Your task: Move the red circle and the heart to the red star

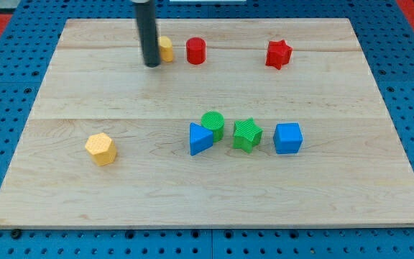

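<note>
The red circle stands near the view's top, left of centre. A yellow block, partly hidden by the rod so its shape is unclear, sits just left of the red circle. The red star lies near the top right, well apart from the red circle. My tip rests on the board right at the yellow block's left side, touching or nearly touching it.
A green circle, blue triangle, green star and blue cube cluster in the middle right. A yellow hexagon lies at the lower left. The wooden board sits on a blue perforated surface.
</note>
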Controlling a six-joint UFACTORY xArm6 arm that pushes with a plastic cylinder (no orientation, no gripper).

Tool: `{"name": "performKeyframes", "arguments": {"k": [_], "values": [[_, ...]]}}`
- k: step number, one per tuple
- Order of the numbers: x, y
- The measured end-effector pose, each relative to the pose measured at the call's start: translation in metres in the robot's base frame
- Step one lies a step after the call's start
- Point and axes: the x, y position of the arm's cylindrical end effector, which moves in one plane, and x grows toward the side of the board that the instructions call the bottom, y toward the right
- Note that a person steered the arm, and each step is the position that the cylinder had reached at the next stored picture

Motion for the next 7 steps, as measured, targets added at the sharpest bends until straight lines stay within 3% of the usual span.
{"name": "performKeyframes", "arguments": {"k": [1,2,7], "values": [[-0.046,-0.028],[-0.074,-0.010],[-0.046,0.098]]}}
